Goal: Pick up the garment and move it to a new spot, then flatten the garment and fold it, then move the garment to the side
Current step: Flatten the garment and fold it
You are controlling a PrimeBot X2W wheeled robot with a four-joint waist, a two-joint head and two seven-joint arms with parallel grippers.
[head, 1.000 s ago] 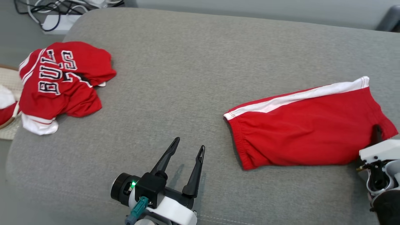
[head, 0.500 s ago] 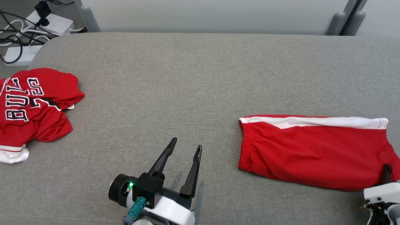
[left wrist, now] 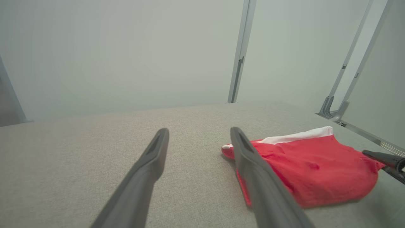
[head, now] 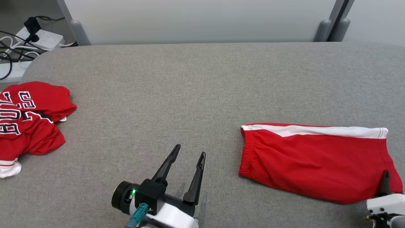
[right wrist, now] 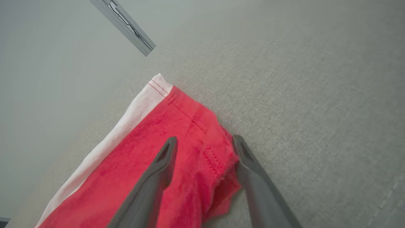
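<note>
The right gripper has sprung open, fingers straddling a corner of the shorts; the left gripper hovers wide open, empty; a jersey lies far left.

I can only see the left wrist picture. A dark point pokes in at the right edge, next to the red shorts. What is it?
Observer: That's the right hand. Its own camera shows its two fingers spread apart, with a corner of the red shorts bunched between them.
Operator: Is that the only clothing there?
Observer: No. The head view shows a crumpled red jersey with lettering at the left end of the grey cushion.
</note>
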